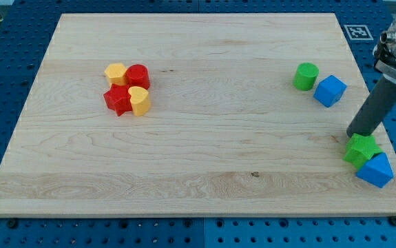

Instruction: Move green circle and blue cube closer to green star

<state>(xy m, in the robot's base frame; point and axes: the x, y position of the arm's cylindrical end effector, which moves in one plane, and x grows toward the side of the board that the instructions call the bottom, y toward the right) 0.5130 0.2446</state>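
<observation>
My tip (353, 133) rests on the wooden bench (198, 186), touching the green star block's (361, 149) top edge; I have no fingers to close. The green circle block (306, 76) and blue cube block (330, 90) sit together, well apart from the star toward the view's top.

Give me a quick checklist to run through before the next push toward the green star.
1. My tip in view: ok, just above the green star.
2. Green circle and blue cube side by side: ok.
3. Both near the green star: not ok, still apart.
4. My tip behind the pair for pushing: not ok.
5. Blue triangular block touching the star: ok.
6. Red and yellow cluster out of the way: ok.
</observation>
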